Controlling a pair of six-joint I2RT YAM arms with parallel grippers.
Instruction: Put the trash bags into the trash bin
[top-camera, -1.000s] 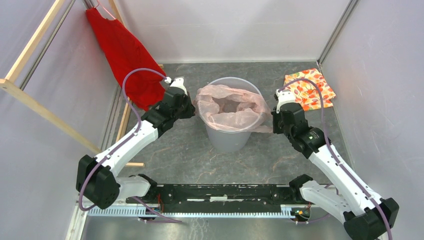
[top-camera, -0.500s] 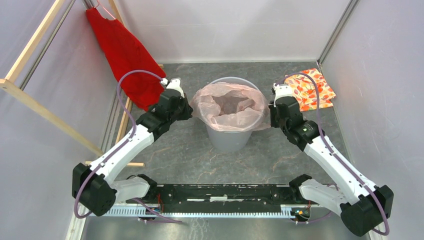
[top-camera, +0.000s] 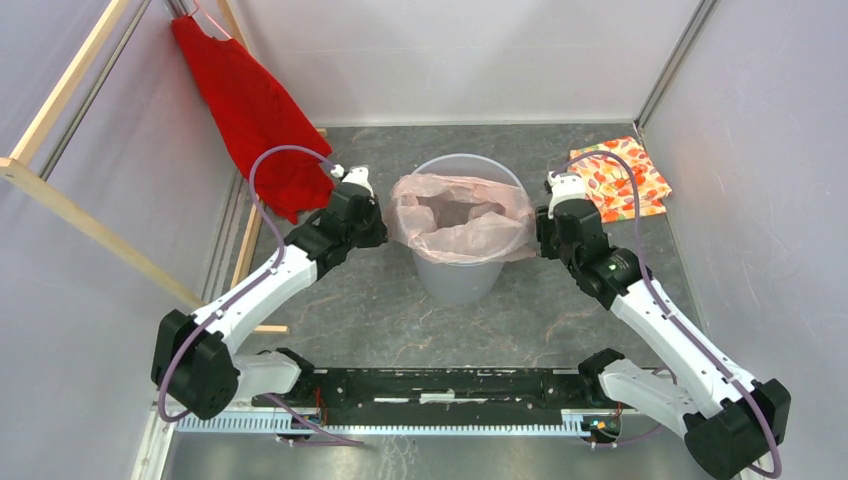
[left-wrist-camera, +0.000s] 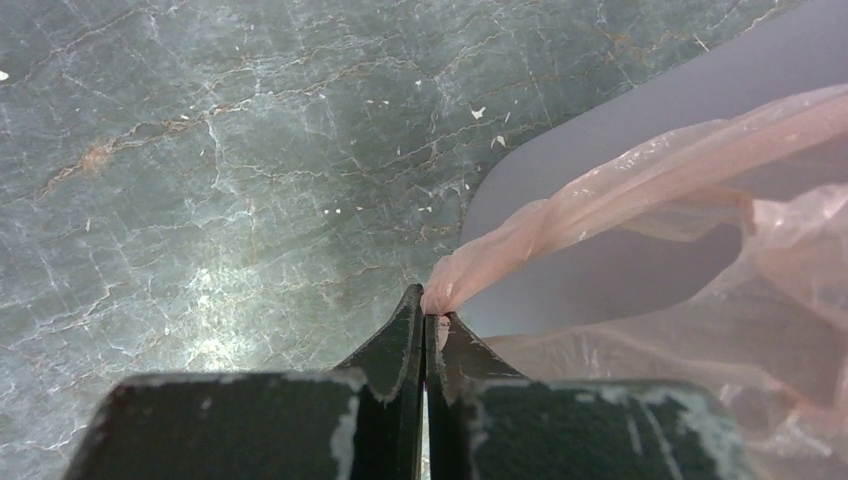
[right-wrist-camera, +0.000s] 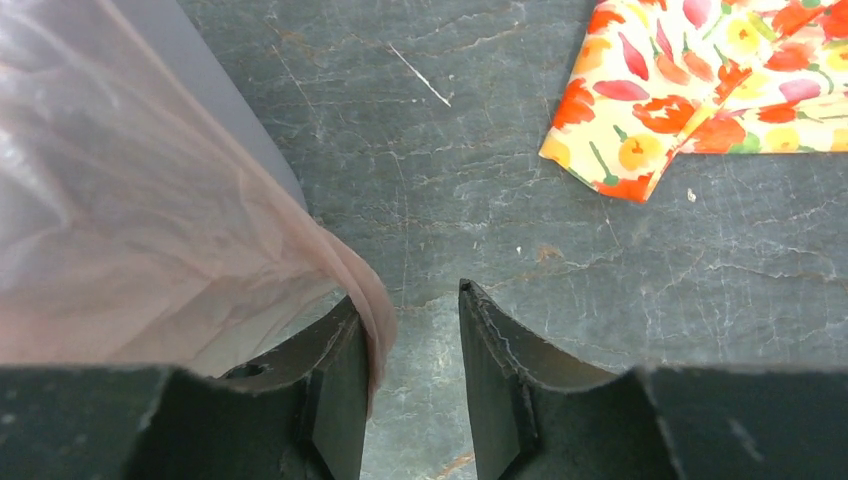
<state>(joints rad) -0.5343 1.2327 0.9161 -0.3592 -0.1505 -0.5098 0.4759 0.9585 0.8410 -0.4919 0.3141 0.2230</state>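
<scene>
We see the trash bag (top-camera: 455, 215) sitting in the trash bin (top-camera: 455, 285). Its mouth is spread over the near and side parts of the rolled rim, and the far rim shows bare. The bin stands on the counter (top-camera: 370, 310) between our two arms.

Our left gripper (left-wrist-camera: 428, 315) has its fingers pressed together on a twisted rope of film at the bin's left side, pulled taut outward. Our right gripper (right-wrist-camera: 408, 300) has its fingers spread. The bag's edge hangs against the inner face of one finger, but nothing is pinched.

We judge the bag very light, limp and crinkly, with no stiffness of its own, so it goes where it is pulled and sags once released. The film looks thin and slick, and it could slip from a shallow pinch or tear under a hard tug. The best hold is a gathered bunch of hem just outside the rim, where several layers give the fingers something to bite. The bin looks light too and may slide if the film is dragged sideways.
</scene>
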